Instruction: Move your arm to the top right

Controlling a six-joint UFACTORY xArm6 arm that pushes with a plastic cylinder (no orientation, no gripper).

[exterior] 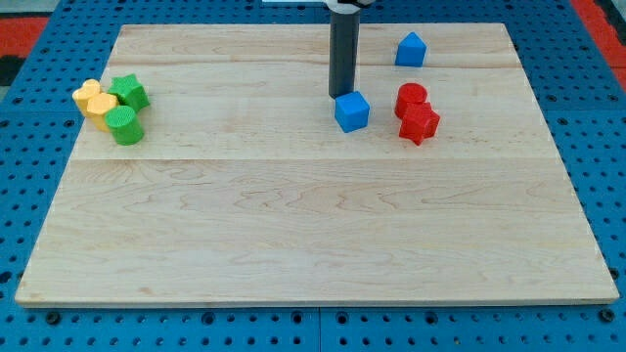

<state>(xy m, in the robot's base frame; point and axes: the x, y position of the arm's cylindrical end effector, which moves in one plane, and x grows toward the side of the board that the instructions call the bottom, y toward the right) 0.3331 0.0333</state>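
Observation:
My rod comes down from the view's top centre, and my tip (340,95) rests on the board just at the upper left of a blue cube (352,111), touching or nearly touching it. A second blue block (411,50), with a peaked top, sits up and to the right of the tip. A red cylinder (412,98) and a red star-shaped block (420,123) sit together right of the blue cube. The board's top right corner (494,34) is to the right of the peaked blue block.
At the view's left edge a cluster holds two yellow blocks (95,102), a green star-shaped block (128,92) and a green cylinder (125,126). The wooden board (293,215) lies on a blue perforated table (597,117).

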